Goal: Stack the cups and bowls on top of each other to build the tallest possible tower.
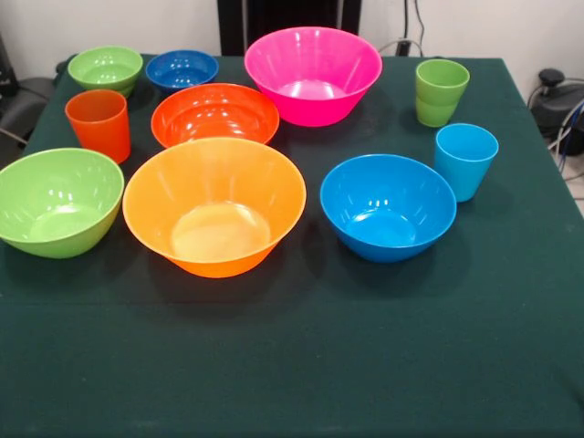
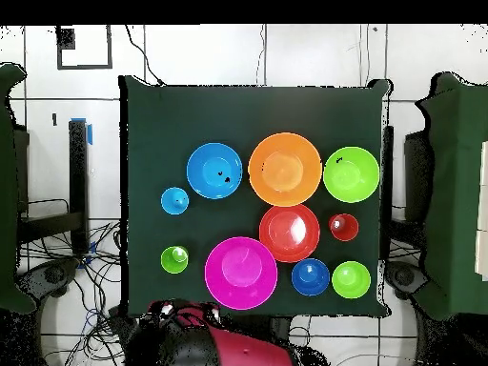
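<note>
Toppling is the main hazard: nothing is stacked yet (gripper state cannot be told; only the red arm (image 2: 224, 348) shows at the table's edge), and the glossy plastic bowls and cups, from large orange bowl (image 1: 214, 205) to light blue tumbler (image 1: 465, 160), stand separately on the green cloth (image 1: 301, 365), so a narrow base could tip.

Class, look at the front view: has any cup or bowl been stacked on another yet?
No: every piece, such as the large glossy orange plastic bowl and the small orange plastic cup, stands alone on the dark green tablecloth.
</note>
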You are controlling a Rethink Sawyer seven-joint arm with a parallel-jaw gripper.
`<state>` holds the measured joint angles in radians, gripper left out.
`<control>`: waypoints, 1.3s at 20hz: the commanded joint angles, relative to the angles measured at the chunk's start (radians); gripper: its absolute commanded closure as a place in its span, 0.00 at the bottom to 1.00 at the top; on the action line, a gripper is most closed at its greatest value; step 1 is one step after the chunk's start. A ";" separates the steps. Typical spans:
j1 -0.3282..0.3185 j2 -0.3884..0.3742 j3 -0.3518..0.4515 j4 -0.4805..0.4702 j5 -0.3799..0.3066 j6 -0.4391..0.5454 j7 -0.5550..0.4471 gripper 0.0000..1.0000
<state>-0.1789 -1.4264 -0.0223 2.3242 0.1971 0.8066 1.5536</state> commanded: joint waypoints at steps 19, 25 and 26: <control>-0.111 -0.012 -0.019 0.557 0.595 -0.340 -0.849 0.00; -0.068 0.021 0.030 0.554 0.672 -0.478 -0.880 0.00; -0.065 0.028 0.051 0.543 0.656 -0.501 -0.862 0.00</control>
<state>-0.2739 -1.3449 0.0449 2.6326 0.7942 0.4545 0.9827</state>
